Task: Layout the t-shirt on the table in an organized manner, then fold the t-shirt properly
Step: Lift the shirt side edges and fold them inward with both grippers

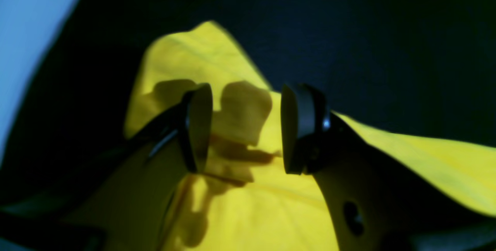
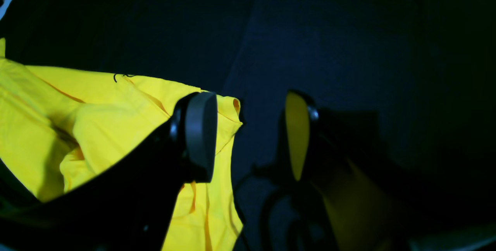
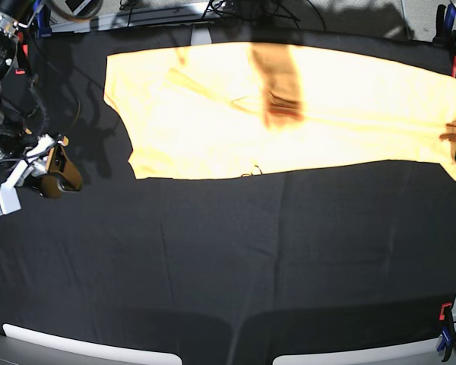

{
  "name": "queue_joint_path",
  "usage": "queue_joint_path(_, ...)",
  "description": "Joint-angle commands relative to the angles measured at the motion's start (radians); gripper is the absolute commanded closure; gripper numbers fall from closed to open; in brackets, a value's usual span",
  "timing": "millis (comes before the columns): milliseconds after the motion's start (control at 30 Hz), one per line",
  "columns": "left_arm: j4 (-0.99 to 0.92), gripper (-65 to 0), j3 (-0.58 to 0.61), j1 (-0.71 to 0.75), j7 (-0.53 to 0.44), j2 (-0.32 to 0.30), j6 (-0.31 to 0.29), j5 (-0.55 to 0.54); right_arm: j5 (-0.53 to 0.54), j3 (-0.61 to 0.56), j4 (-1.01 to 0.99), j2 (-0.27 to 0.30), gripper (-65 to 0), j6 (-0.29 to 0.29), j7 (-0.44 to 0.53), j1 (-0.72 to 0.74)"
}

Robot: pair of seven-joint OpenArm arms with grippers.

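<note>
T-shirt [image 3: 289, 106] lies spread flat across the far half of the worktop [image 3: 235, 266], running from left of the middle to the right edge; a few soft creases and a dark shadow fall across its middle. Near half of the black worktop bare. Red-and-black clamp [image 3: 444, 328] at the near right corner.

Left hand [image 1: 246, 129] sits at the right edge of the scene, over the shirt's right end; jaws part open, yellow cloth showing below and between them, nothing pinched. In the wrist view a pointed fold of the shirt rises behind the fingers [image 1: 197, 127].

Right hand [image 2: 252, 136] at the left side, well clear of the shirt in the base view; jaws part open, holding nothing. Its wrist view shows the shirt's edge behind one finger, dark worktop between the two.
</note>
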Motion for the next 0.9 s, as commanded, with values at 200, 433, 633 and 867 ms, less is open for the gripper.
queue_joint_path(200, 0.015, -26.1, -0.008, -0.010, -0.008, -0.026, -0.007, -0.064, 0.101, -0.057, 0.014, 0.013, -27.8, 0.004, 0.021, 0.010)
queue_joint_path(433, 0.015, -26.1, -0.008, -0.010, -0.009, -0.026, -0.007, -0.056, 0.102, -0.199, 0.014, -0.083, -27.8, 0.004, 0.021, 0.011)
queue_joint_path(633, 0.011, -26.1, -0.009, -0.008, -0.083, -0.027, 0.032, 0.108, 0.101, -0.299, 0.014, -0.117, -27.8, 0.004, 0.021, 0.011)
queue_joint_path(867, -0.058, -26.1, -0.009, -0.008, -0.089, -0.034, 0.065, 0.121, 0.050, -0.386, 0.014, -0.144, -27.8, 0.004, 0.021, 0.011)
